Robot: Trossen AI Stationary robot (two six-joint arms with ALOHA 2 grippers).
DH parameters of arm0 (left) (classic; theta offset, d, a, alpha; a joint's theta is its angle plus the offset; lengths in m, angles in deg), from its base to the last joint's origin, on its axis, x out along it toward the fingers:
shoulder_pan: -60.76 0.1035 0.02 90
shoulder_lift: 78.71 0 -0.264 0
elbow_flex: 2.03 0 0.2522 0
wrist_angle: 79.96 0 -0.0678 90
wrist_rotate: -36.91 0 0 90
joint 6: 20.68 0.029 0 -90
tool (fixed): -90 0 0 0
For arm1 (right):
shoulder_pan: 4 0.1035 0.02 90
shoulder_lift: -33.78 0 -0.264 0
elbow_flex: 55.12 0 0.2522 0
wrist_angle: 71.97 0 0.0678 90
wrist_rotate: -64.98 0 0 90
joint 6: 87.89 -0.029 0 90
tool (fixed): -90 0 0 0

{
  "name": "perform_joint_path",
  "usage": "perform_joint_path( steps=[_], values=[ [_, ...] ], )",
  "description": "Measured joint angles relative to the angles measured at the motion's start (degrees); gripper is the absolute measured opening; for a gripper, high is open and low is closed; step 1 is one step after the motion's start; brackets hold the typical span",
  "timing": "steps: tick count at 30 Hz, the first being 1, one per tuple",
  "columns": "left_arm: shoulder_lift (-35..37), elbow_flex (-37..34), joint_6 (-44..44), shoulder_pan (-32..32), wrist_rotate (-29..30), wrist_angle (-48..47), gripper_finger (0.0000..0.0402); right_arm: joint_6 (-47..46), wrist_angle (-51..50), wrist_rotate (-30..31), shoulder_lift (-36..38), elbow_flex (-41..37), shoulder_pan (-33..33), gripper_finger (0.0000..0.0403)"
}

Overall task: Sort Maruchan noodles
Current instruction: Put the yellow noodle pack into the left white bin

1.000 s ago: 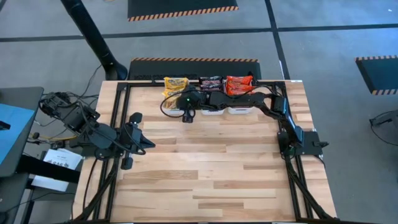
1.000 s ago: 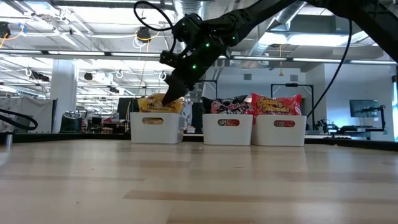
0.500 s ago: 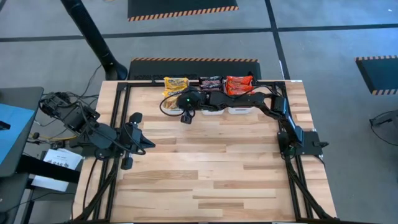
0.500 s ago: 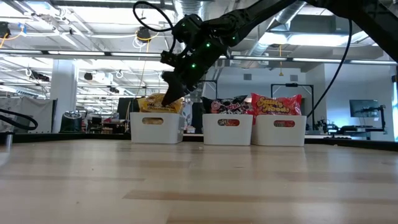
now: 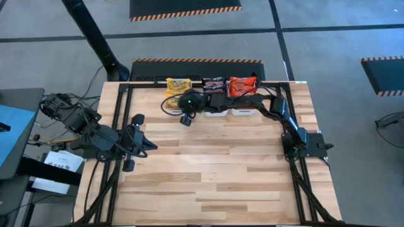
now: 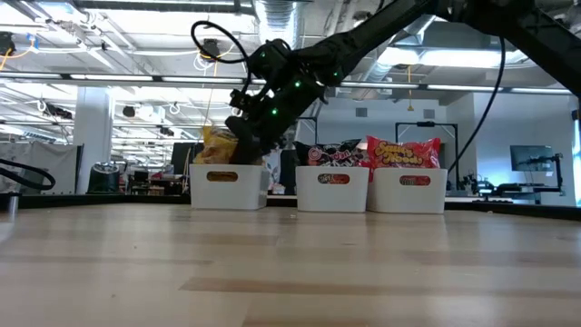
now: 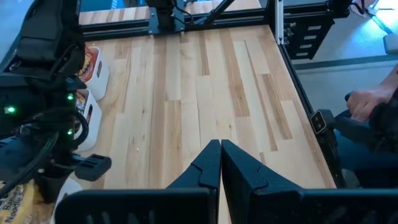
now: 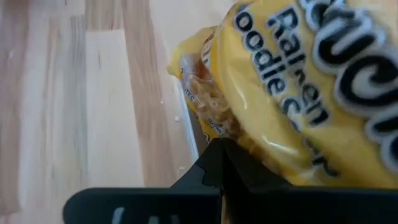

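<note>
Right wrist view: yellow packet (image 8: 292, 87) against right end effector (image 8: 217, 163)

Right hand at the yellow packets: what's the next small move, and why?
Probably lift the right hand straight up and back from the left bin. Its fingers look shut with nothing visibly held, the yellow ramen packets already sit in that bin, and no loose packets show on the table.

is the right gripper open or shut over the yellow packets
Shut. The right gripper has its dark fingers together with no gap, right at the yellow ramen packets in the left white bin.
</note>
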Motion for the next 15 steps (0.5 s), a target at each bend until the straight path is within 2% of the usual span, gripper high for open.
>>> perform_joint_path(
  steps=[6,15],
  values=[
    [0.0,0.0,-0.3,0.0,-0.2,-0.5,0.0,0.0,0.0,2.0,0.1,0.1,0.3,0.0018],
    [0.0,0.0,-0.4,0.0,0.0,-1.6,0.0,-0.2,-11.6,2.5,0.7,7.5,1.1,0.0025]
  ],
)
